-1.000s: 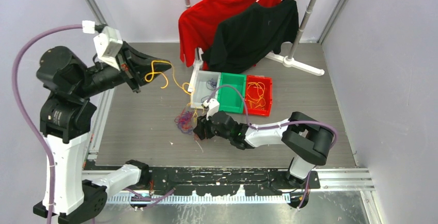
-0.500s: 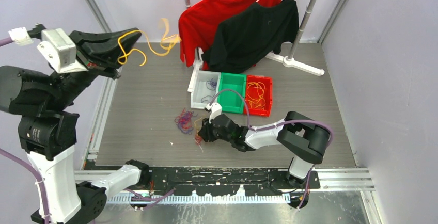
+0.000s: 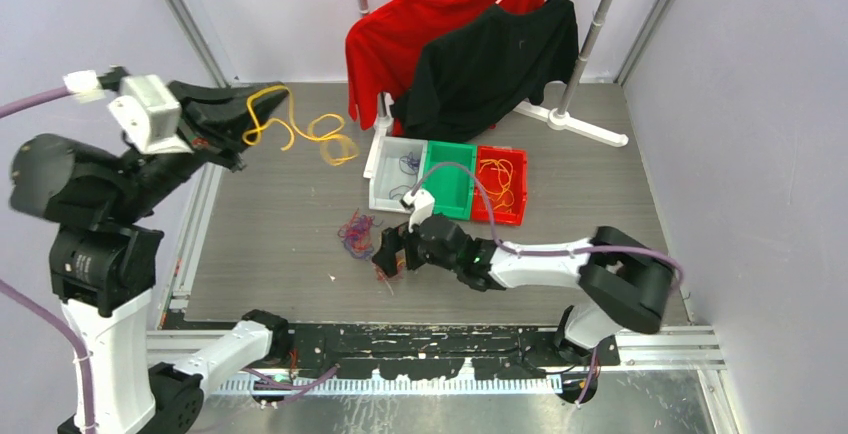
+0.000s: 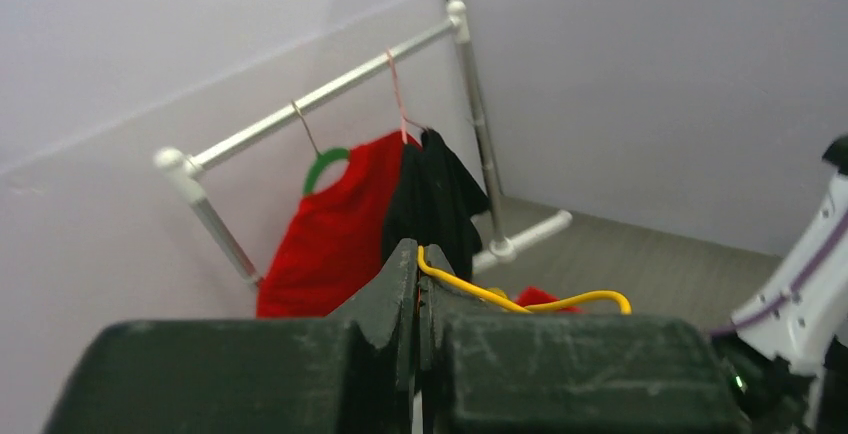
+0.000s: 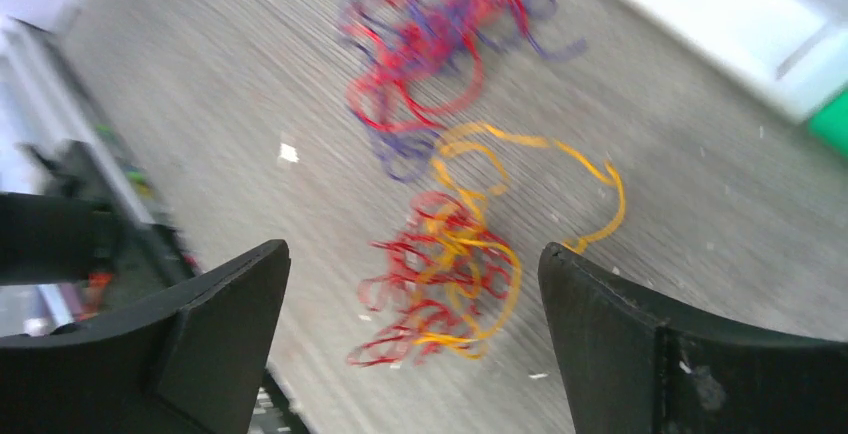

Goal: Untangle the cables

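Note:
My left gripper (image 3: 262,106) is raised high at the left and is shut on a yellow-orange cable (image 3: 300,132) that hangs free in loops. In the left wrist view the cable (image 4: 520,303) comes out between the closed fingertips. My right gripper (image 3: 388,257) is open, low over the mat. A red and yellow-orange tangle (image 5: 445,279) lies between its fingers (image 5: 225,324) without touching them. A purple and red tangle (image 5: 440,39) lies just beyond it, and it also shows in the top view (image 3: 356,233).
A white bin (image 3: 382,189), a green bin (image 3: 445,176) and a red bin (image 3: 520,194) stand in a row behind the tangles, with wires in the white and red ones. A rack with a red shirt (image 3: 390,34) and a black shirt (image 3: 490,59) stands at the back.
My left gripper swung up and left with the yellow-orange cable, pulling it free of the floor tangle, then came down a little. My right gripper opened over the red and yellow tangle.

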Controlling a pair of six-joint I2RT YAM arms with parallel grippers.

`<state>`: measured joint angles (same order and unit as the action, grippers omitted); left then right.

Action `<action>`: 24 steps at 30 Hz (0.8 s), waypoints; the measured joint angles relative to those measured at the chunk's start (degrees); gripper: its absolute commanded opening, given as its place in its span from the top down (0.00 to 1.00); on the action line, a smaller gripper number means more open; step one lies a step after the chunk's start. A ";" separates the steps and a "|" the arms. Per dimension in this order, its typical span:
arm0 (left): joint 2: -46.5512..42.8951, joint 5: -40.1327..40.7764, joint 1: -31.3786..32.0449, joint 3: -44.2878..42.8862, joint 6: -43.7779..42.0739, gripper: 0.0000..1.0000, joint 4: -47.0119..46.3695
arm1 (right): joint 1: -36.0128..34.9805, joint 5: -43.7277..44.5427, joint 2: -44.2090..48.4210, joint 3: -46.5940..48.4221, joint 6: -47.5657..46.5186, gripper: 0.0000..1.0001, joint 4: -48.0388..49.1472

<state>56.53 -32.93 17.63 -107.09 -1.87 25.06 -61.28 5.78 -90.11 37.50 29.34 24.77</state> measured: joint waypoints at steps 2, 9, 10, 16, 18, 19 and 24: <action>-1.01 -1.49 0.00 3.43 0.15 1.00 2.16 | 0.00 -1.09 5.07 1.77 -0.83 0.00 -3.02; -4.09 -6.19 0.00 14.62 1.31 1.00 8.52 | 0.00 -6.71 18.43 12.52 -5.57 0.00 -9.57; -4.35 -6.56 0.00 15.72 1.46 1.00 8.96 | 0.00 -7.37 19.43 13.22 -6.10 0.00 -10.21; -5.97 -8.46 0.00 20.72 2.19 1.00 11.17 | 0.00 -13.35 22.29 15.80 -8.15 0.00 -14.21; -6.45 -9.20 0.00 21.68 2.89 1.00 11.52 | -0.13 -15.50 22.21 16.76 -8.22 0.00 -15.26; -6.60 -9.38 0.00 22.01 2.99 1.00 11.58 | -0.22 -16.20 22.21 17.14 -8.22 0.01 -15.47; -7.23 -9.99 0.00 23.56 3.45 1.00 11.76 | -0.68 -19.63 21.24 19.56 -7.96 0.05 -14.60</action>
<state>49.30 -42.92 17.63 -83.53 1.58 36.82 -61.95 -13.85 -68.86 57.06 21.39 10.17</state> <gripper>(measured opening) 0.007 0.976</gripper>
